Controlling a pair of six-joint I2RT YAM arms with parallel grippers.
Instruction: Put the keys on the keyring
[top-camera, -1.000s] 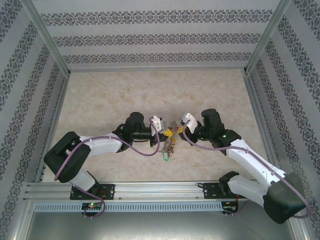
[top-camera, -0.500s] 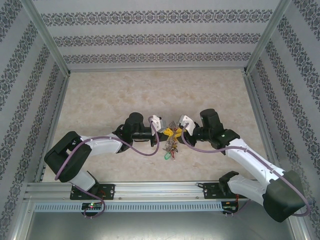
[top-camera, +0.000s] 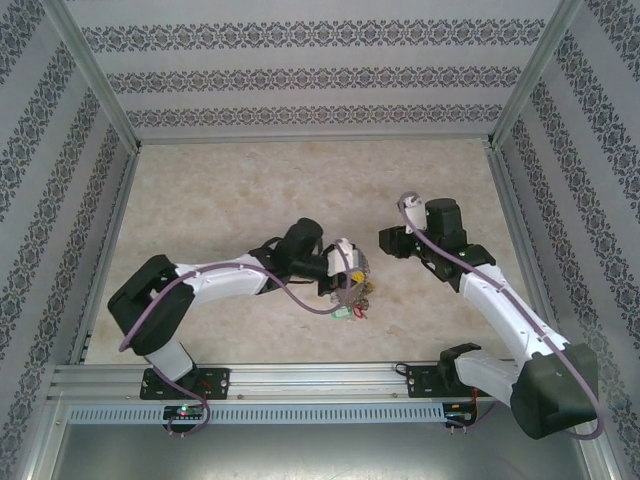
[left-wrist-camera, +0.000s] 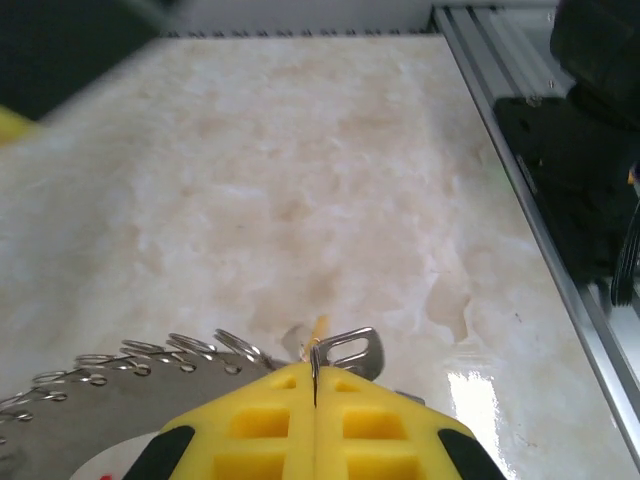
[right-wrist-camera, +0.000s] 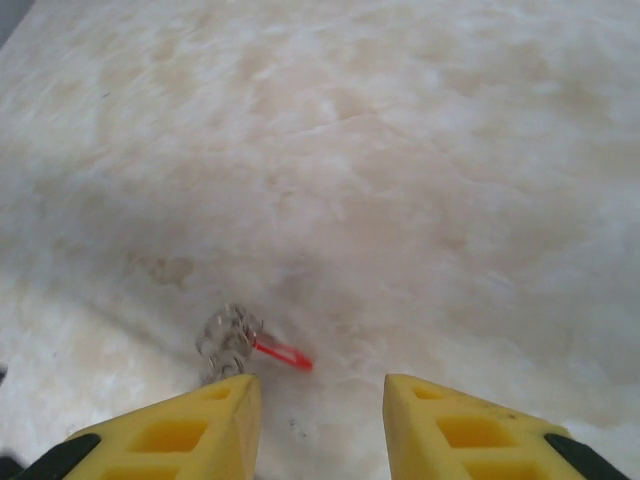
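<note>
**Top external view: keyring (top-camera: 350, 292) clamped by the left gripper (top-camera: 350, 268), right gripper (top-camera: 388, 238) standing open**

1. Top external view. The left gripper sat near the middle of the surface (top-camera: 250, 190), its arm reaching in from the left. The keyring lay at the gripper's tip, on the near side, with a green tag (top-camera: 343, 314) at its near edge. The right gripper stood to the right and farther back, apart from the keyring.

2. Left wrist view. The two yellow fingers (left-wrist-camera: 260, 430) were pressed together with no gap. A thin metal strip stood in the seam between them, joined to a small silver loop (left-wrist-camera: 355, 350) just past the fingertips. The keyring's grey hoop, its rim fringed with wire loops, occupied the lower left of the view, against the left-hand finger. The left gripper was therefore clamped on the keyring by a piece at its rim.

3. Right wrist view. The right gripper's fingers stood apart at a moderate gap, with only bare surface between them. Silver rings with a red clip (right-wrist-camera: 283, 354), part of the held keyring, hung above the surface just beyond the left-hand finger (right-wrist-camera: 200, 425). The finger did not touch them.
</note>
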